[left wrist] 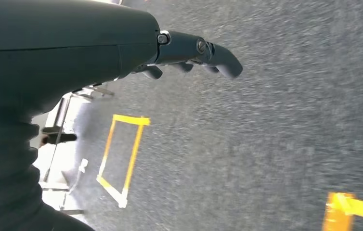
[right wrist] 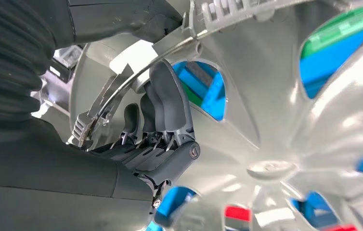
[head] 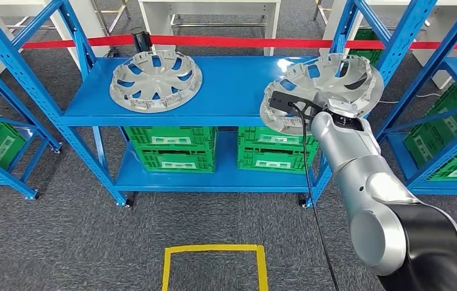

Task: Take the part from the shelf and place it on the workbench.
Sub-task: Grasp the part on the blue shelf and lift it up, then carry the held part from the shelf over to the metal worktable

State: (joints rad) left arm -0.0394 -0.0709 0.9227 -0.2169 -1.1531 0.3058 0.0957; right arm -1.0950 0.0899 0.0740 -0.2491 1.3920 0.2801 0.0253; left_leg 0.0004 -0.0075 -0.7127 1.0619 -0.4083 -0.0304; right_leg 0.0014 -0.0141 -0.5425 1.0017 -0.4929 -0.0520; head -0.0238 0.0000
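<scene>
While my right robot hand (right wrist: 155, 139) clamps the rim of the tilted hubcap (head: 320, 91) at the shelf's (head: 226, 91) right front edge | second hubcap (head: 156, 80) flat near left end | left robot hand (left wrist: 194, 55) empty, fingers apart, above floor.

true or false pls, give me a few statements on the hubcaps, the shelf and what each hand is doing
1. The right hand grips the rim of the right hubcap. True.
2. The left hubcap hangs from the left hand. False: it lies flat on the blue shelf, untouched.
3. Green crates sit on the shelf's lower level. True.
4. The left hand holds a hubcap. False: it holds nothing and hangs over grey carpet.
5. The right hubcap lies flat on the shelf. False: it is tilted, its near edge past the shelf's front edge.
</scene>
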